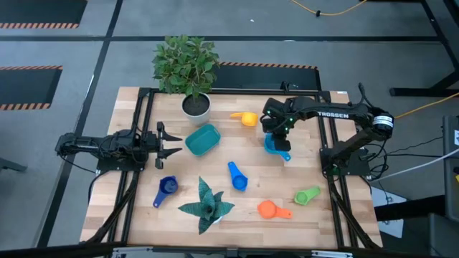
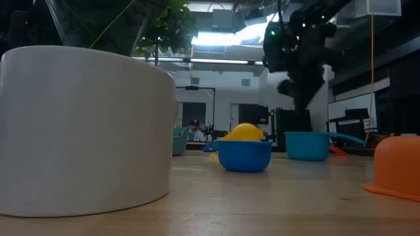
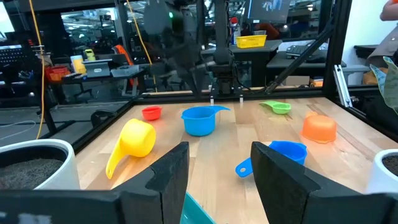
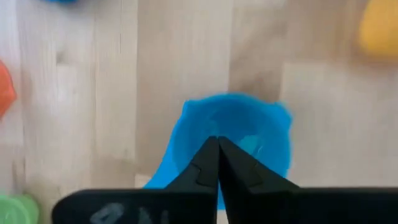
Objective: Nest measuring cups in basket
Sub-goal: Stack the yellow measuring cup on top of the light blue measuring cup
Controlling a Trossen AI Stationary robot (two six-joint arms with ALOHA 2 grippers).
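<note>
On the surface (image 1: pixel 143 215), the dark blue cup (image 1: pixel 166 188) lies at seven o'clock, the orange cup (image 1: pixel 268 209) and green cup (image 1: pixel 307 195) at five. The teal basket (image 1: pixel 202 140) sits near centre, beside the waiting, part-open left gripper (image 1: pixel 174 142). At two o'clock the right gripper (image 4: pixel 217 163), pinched shut on nothing, hovers over the light blue cup (image 4: pixel 233 143).

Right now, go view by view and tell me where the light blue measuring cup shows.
High view: light blue measuring cup right of centre, under the right pincer.
Low view: right of centre, behind the blue cup.
Left wrist view: centre, far side of the table.
Right wrist view: fills the lower middle, behind the shut fingers.
Shared landmark: the yellow cup, beside it in every view.
</note>
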